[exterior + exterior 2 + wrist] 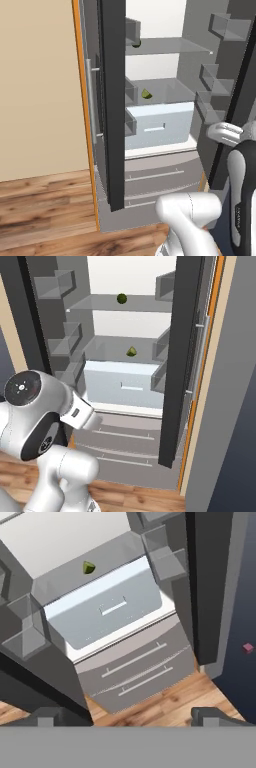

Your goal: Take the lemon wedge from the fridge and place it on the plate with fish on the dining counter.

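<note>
A rendered home kitchen. A tall grey French-door fridge (pixel 135 421) stands with both doors swung open, showing a white interior, clear shelves, grey door bins and 2 grey bottom drawers with silver bar handles. Brown wood-plank flooring (pixel 45 210) runs up to its foot, and a plain beige wall panel (pixel 35 85) with an orange edge strip flanks it.

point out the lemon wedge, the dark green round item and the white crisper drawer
lemon wedge (pixel 131 351), right base view, its middle
dark green round item (pixel 121 298), right base view, its centre
white crisper drawer (pixel 114 608), hand view, its front handle
</note>
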You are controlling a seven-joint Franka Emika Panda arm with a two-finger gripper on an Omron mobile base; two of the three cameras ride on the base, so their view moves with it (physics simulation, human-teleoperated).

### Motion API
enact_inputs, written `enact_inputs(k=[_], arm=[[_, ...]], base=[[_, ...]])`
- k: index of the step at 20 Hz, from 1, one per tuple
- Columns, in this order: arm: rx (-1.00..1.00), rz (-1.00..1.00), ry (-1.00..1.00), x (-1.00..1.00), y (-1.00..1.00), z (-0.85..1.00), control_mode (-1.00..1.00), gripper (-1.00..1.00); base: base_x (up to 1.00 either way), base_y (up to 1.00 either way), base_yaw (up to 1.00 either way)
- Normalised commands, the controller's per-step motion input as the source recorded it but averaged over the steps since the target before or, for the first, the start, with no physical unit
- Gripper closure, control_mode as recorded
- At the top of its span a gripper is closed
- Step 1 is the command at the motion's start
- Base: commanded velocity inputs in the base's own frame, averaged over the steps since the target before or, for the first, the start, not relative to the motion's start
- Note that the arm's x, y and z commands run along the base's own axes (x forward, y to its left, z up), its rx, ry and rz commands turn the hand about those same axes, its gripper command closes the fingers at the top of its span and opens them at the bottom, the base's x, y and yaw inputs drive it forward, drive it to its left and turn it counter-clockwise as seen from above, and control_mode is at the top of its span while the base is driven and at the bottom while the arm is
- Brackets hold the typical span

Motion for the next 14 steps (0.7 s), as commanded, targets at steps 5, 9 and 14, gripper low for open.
enact_inputs(k=[5, 9, 14], arm=[[0.0, -0.11, 0.01, -0.16, -0.15, 0.0, -1.0, -1.0], [0.0, -0.04, 0.0, -0.02, -0.05, 0.0, -1.0, -1.0], [0.0, -0.01, 0.0, 0.05, -0.03, 0.0, -1.0, -1.0]], base=[[0.0, 0.0, 0.0], [0.0, 0.0, 0.0], [0.0, 0.0, 0.0]])
